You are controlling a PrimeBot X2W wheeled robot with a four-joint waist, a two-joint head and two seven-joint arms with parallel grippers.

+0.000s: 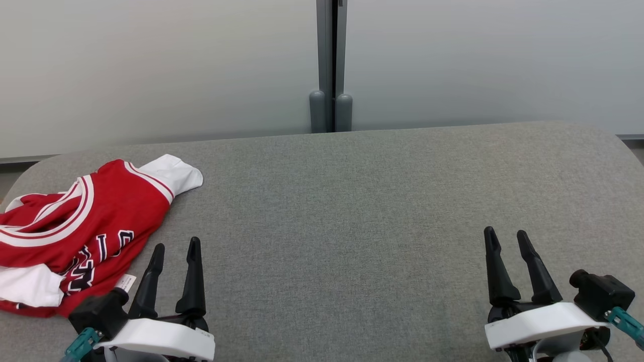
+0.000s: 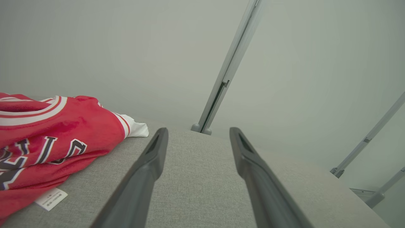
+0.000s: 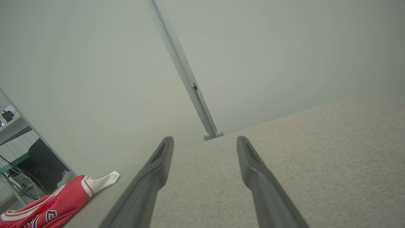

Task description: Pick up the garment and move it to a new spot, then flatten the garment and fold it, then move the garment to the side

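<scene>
A red jersey with white trim and dark lettering, the garment (image 1: 85,226), lies crumpled at the left end of the grey fabric table (image 1: 352,216). Its white sleeve points toward the far edge. My left gripper (image 1: 176,246) hovers open just right of the garment's near corner, nothing between its fingers. In the left wrist view the garment (image 2: 47,142) lies left of the left gripper (image 2: 197,131), with a small white label at its hem. My right gripper (image 1: 507,234) stands open far to the right over bare table. The right wrist view has the garment (image 3: 53,205) at its lower left, beyond the right gripper (image 3: 205,139).
A pale wall with a grey vertical post (image 1: 331,65) runs behind the table's far edge. The table's rounded corners fall away at far left and far right. A desk with dark equipment and cables (image 3: 22,164) stands beyond the table's left end.
</scene>
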